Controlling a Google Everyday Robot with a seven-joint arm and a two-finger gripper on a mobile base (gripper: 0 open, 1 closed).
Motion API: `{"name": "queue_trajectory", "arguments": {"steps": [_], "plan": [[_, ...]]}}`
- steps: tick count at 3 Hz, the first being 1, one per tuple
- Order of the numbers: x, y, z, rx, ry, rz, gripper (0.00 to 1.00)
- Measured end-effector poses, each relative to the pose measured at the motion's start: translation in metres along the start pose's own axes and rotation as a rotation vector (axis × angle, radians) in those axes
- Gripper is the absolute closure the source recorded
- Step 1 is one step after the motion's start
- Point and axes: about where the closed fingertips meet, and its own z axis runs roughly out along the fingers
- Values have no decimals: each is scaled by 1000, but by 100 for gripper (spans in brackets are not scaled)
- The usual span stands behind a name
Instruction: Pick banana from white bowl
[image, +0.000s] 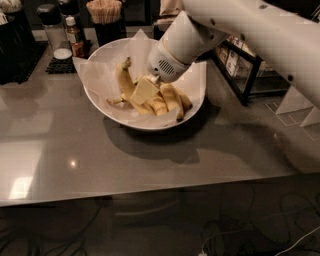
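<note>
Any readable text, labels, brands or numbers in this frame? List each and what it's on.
None readable.
Label on the small dark bottle behind the wide white paper-lined bowl: too blurred.
Packets on the black wire rack at right: print too small.
The robot's hand, down in the bowl on the yellow bananas: no visible text.

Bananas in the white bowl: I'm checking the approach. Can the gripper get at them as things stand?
Probably yes. The gripper is down inside the white bowl, right at the bananas, and nothing lies over them.
</note>
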Motion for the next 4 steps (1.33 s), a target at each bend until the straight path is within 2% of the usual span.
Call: {"name": "queue_trajectory", "arguments": {"steps": [1, 2, 3, 4], "plan": [[-7, 12, -56, 106, -74, -84, 100], [-14, 22, -92, 133, -138, -155, 100], [-12, 33, -110, 122, -210, -193, 100], [-2, 51, -125, 105, -299, -203, 100]]}}
